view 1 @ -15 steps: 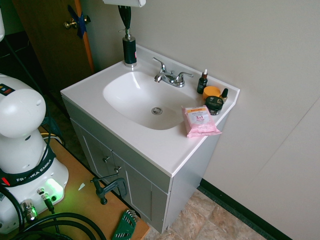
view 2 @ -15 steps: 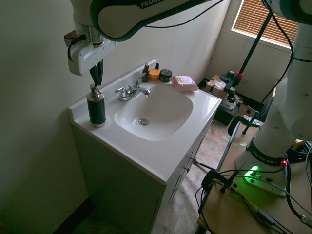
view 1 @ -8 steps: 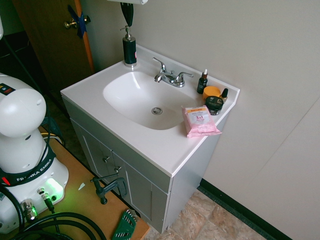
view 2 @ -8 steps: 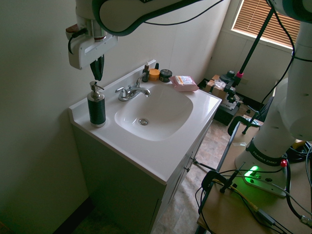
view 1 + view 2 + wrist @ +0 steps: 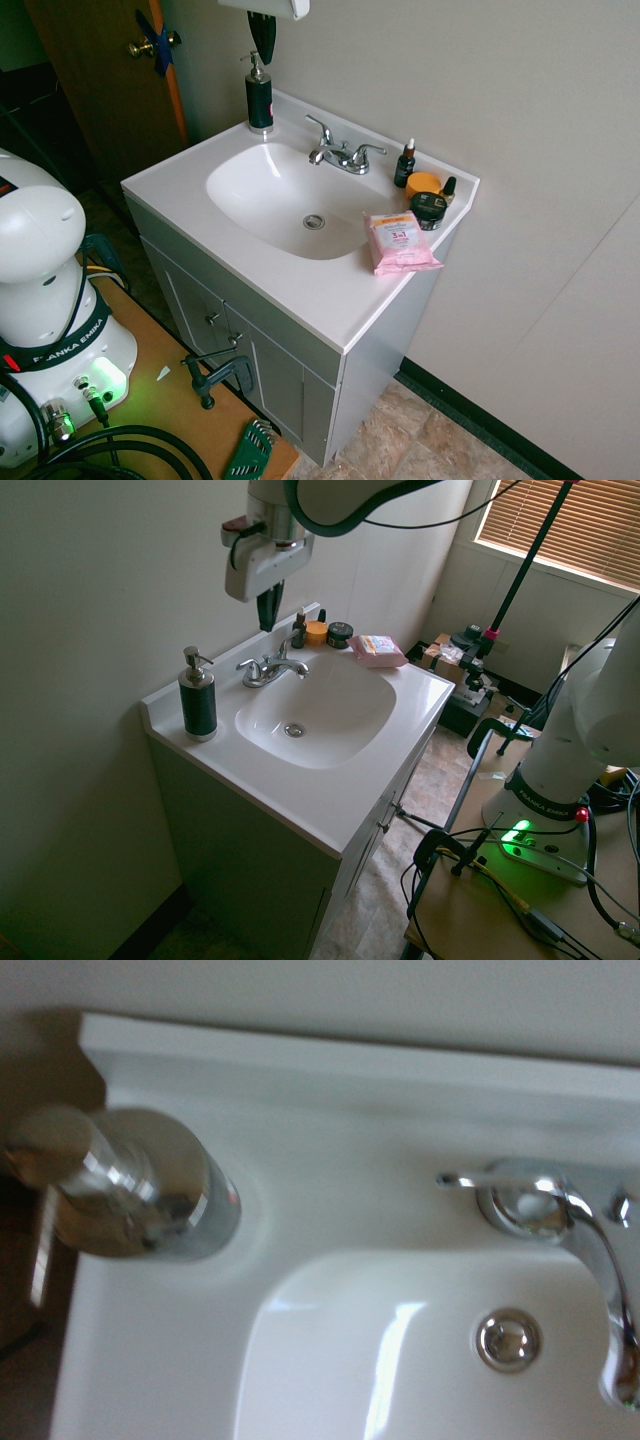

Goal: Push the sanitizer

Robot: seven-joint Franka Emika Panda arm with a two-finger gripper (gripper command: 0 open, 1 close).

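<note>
Apparently shut, the tool (image 5: 269,628) hides little; the sanitizer (image 5: 150,1185) looks blurred.

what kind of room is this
Most likely a bathroom: there's a white sink set in a vanity cabinet, a pump bottle beside the faucet, and a pink packet that looks like wipes.
</note>
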